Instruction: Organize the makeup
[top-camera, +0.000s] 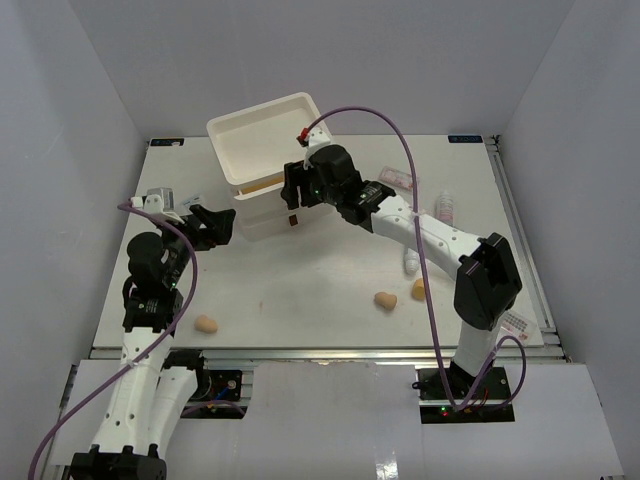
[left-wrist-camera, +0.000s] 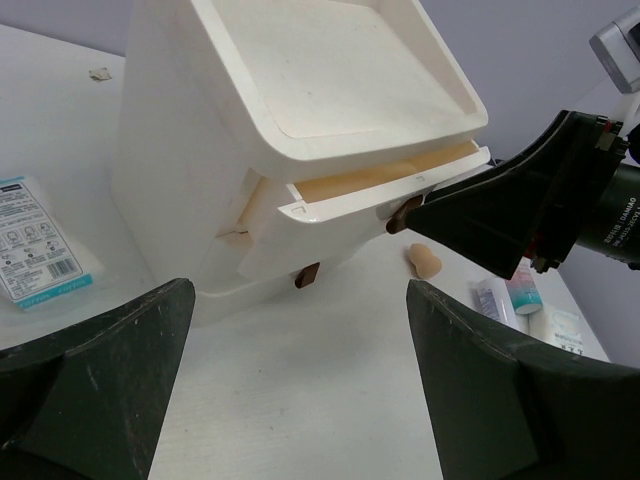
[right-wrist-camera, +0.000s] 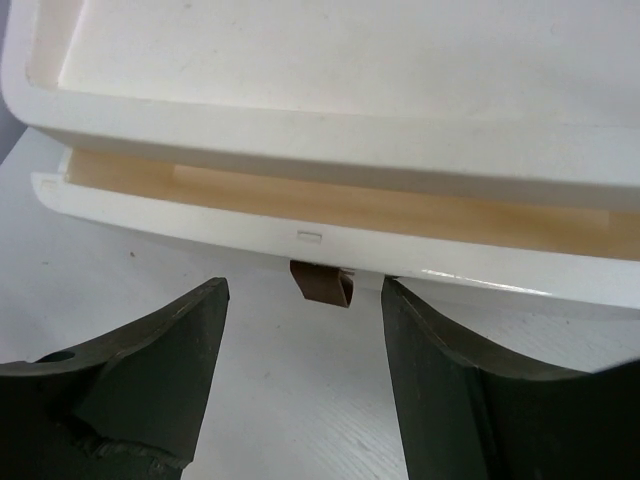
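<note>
Three tan egg-shaped sponges lie on the table: one at the front left (top-camera: 206, 323) and two at the front middle (top-camera: 385, 299) (top-camera: 418, 288). A white tube (top-camera: 411, 262) lies near the right arm. A pink-red packet lies at the back right (top-camera: 400, 178) (top-camera: 445, 208), and a clear sachet lies beside the left gripper (left-wrist-camera: 35, 240). A whitish packet lies at the right edge. My right gripper (right-wrist-camera: 305, 330) is open at the front of the white drawer box (top-camera: 262, 160), just short of a drawer's brown tab handle (right-wrist-camera: 322, 282). That drawer is slightly open. My left gripper (left-wrist-camera: 300, 380) is open and empty, left of the box.
The drawer box stands tilted at the back middle, its top tray (left-wrist-camera: 330, 70) empty. A lower drawer's brown tab (left-wrist-camera: 307, 274) shows in the left wrist view. The right arm (top-camera: 430, 235) stretches across the middle right of the table. Grey walls surround the table.
</note>
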